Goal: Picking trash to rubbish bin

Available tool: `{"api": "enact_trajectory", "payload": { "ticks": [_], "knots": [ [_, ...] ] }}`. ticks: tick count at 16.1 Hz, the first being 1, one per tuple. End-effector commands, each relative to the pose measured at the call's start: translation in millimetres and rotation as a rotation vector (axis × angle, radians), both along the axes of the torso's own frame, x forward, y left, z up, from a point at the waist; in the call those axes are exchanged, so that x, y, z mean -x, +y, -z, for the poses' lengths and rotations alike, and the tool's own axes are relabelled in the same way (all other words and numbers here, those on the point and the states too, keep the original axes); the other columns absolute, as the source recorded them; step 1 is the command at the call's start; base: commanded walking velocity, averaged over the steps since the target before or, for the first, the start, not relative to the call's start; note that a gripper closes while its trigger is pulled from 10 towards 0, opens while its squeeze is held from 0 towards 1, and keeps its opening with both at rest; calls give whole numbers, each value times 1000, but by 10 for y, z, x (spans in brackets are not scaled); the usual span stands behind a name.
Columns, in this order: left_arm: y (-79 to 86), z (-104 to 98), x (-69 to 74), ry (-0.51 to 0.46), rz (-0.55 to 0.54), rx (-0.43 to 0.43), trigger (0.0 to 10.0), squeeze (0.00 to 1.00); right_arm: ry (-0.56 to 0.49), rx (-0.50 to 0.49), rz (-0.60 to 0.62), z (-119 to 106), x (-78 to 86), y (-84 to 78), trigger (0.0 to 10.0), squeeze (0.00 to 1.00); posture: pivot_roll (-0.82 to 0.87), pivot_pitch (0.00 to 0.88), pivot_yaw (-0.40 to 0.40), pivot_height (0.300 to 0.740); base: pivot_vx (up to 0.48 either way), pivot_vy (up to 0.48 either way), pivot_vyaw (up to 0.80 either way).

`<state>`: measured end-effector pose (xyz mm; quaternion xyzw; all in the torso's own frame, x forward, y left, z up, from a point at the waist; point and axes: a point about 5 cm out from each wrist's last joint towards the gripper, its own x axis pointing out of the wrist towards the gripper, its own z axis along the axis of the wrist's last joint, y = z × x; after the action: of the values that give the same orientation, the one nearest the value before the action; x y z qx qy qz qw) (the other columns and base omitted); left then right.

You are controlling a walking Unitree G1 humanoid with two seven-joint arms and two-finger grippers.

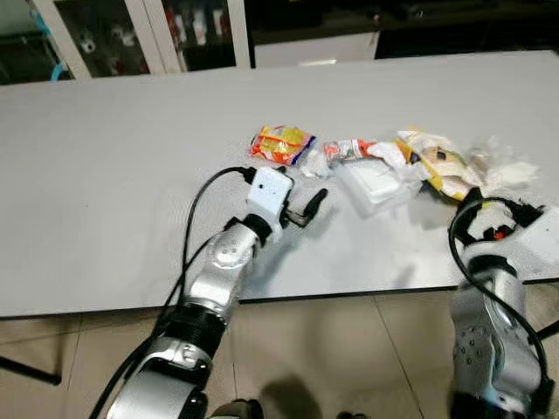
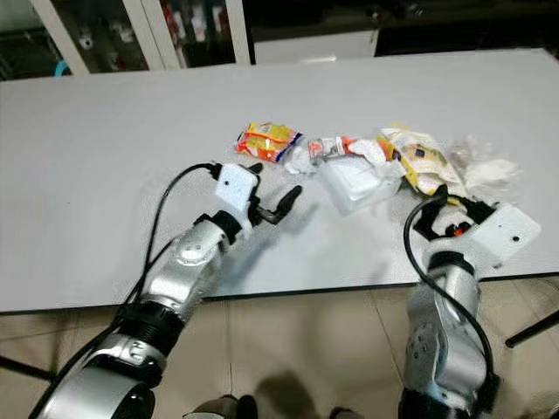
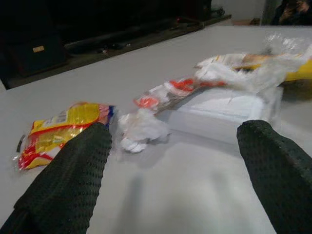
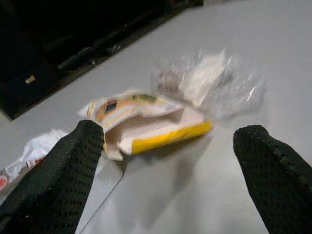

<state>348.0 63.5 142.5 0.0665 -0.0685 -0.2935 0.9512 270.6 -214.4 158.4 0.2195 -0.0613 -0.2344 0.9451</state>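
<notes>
1. On the grey table [image 1: 105,175], well in from the near edge, the trash lies in a loose row: a yellow-and-red snack packet [image 1: 280,144], a crumpled white tissue [image 3: 141,130] just beside it, a red-and-white wrapper [image 1: 349,149], a white plastic tray [image 1: 377,183], a yellow-and-white wrapper [image 4: 146,124] and a clear crinkled bag [image 4: 214,80] at the robot's right end.
2. The left gripper [image 1: 297,199] hovers low over the table just short of the snack packet and tissue, fingers spread wide, holding nothing.
3. The right gripper [image 2: 456,199] sits near the table's front edge, facing the yellow-and-white wrapper and clear bag, fingers likewise wide apart and empty.
4. No rubbish bin can be made out, so every piece looks yet to be collected.
5. Risk, as I judge it: the flat packets lie flush on a smooth top, so closing fingers may skid them away instead of pinching them.
6. The tissue and clear bag look light and flimsy; a nudge could push them into neighbouring pieces, or a grip could catch only a corner that slips free on the way to the bin.
</notes>
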Motion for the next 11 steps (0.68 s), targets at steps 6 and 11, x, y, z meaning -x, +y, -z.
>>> {"api": "enact_trajectory", "payload": {
  "ticks": [6, 11],
  "knots": [
    [202, 56, 106, 11, 10, -97, 10000, 0, -55, -299, 1, 218, -48, -11, 10000, 0, 189, 243, 129, 740, 0, 0, 0],
    [240, 22, 115, 17, -8, -103, 10000, 0, 172, 244, -86, 245, -78, -42, 10000, 0, 197, 242, 120, 740, 0, 0, 0]
  ]
}}
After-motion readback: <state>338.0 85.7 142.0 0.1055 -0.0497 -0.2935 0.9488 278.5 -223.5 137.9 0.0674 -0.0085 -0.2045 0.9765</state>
